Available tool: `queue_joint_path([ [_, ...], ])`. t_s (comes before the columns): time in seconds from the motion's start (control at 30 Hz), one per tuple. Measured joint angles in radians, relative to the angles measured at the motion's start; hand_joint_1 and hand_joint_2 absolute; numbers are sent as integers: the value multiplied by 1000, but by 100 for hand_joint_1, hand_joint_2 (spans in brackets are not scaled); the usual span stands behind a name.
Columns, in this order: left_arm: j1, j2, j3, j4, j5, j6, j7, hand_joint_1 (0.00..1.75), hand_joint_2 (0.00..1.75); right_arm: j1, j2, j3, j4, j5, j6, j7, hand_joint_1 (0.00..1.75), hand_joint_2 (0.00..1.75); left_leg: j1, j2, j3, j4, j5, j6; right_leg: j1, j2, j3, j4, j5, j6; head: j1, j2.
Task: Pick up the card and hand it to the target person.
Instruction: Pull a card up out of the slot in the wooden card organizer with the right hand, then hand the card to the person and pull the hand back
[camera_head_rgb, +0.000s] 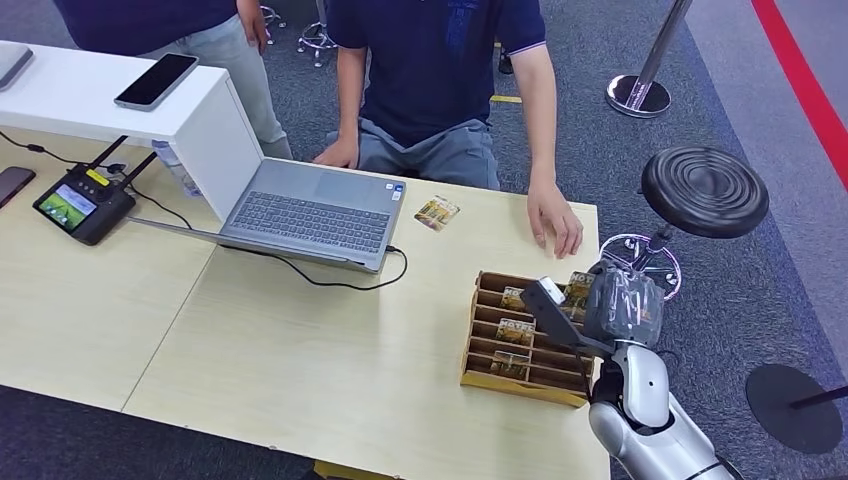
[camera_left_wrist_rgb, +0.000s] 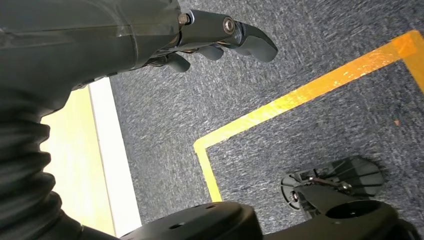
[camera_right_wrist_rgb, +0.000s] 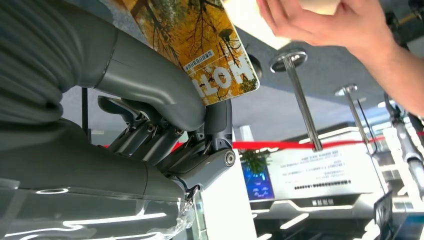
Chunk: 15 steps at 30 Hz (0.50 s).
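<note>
Your right hand (camera_right_wrist_rgb: 165, 125) pinches the card (camera_right_wrist_rgb: 200, 45) between thumb and finger above the wooden card rack (camera_head_rgb: 520, 345); in the head view the hand hides most of the card. Your left hand (camera_left_wrist_rgb: 220, 37) hangs over carpet, fingers loosely curled, holding nothing. Beyond, a person's hand (camera_head_rgb: 555, 215) rests on the table (camera_head_rgb: 300, 350), near a loose card (camera_head_rgb: 437, 212) beside the laptop (camera_head_rgb: 310, 212)

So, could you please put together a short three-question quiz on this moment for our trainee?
1. True or false: the right hand holds a card.
2. Where does the loose card lie? A) on the laptop B) on the table beside the laptop C) in the wooden rack
3. Fill in: the person's hand rests on the ____, beyond the wooden rack.

Key: 1 true; 2 B; 3 table.
</note>
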Motion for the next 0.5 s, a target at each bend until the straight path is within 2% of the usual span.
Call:
queue_joint_path([
  [0.23,-6,-2,-11,-2,-14,1,2,0,175,-24,5,-12,-125,48,-14,6,175,175,0,1,1,-1,0,0,0,1,1,-1,1,-1,0,0],
  [0.5,-15,-5,-19,-1,-23,-5,3,0,175,-45,65,55,-5,32,-22,-43,175,175,0,0,0,0,0,0,0,0,0,0,0,0,0,0],
])
